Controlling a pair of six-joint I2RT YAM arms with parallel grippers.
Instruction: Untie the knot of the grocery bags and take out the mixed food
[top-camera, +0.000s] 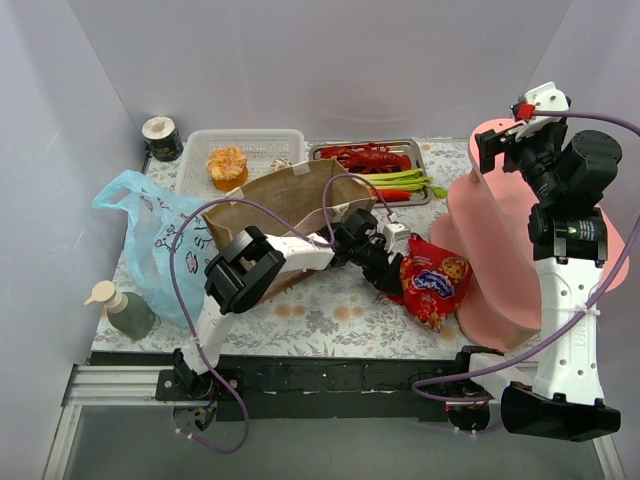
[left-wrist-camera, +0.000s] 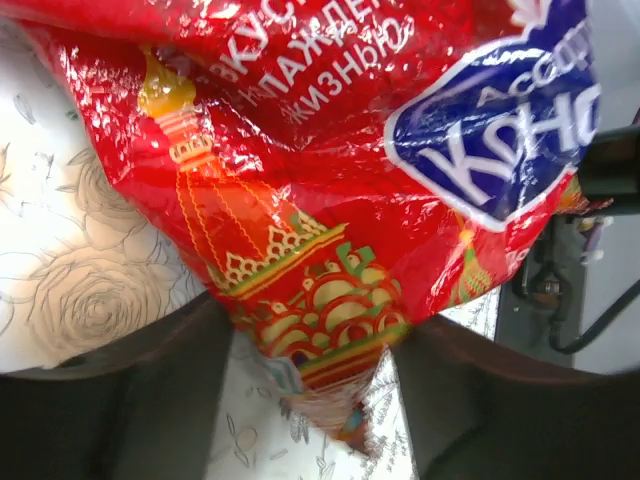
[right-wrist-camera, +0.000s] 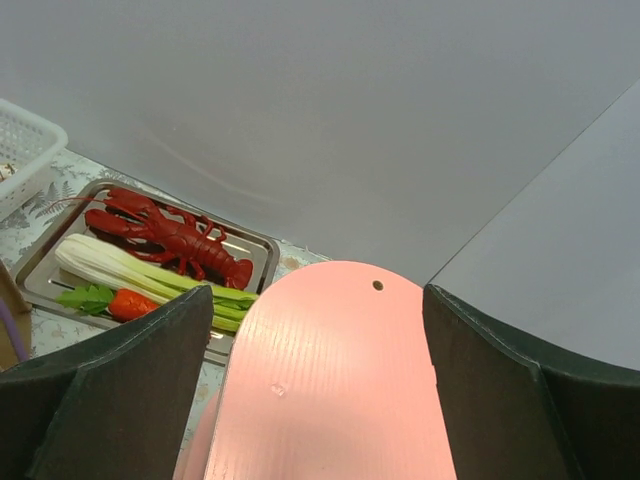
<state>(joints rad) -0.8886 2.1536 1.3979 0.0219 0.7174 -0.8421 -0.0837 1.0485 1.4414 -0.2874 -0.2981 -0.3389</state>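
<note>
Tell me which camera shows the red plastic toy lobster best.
Right wrist: the red toy lobster lies whole and sharp on the metal tray. Top external shows it small, behind the brown paper bag. Left wrist shows none of it.

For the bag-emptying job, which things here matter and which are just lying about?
Job: light-blue plastic bag, brown paper bag, red snack packet, lobster, leek, carrot, cupcake piece.
Lying about: white basket, metal tray, pump bottle, pink board, dark cup.
</note>
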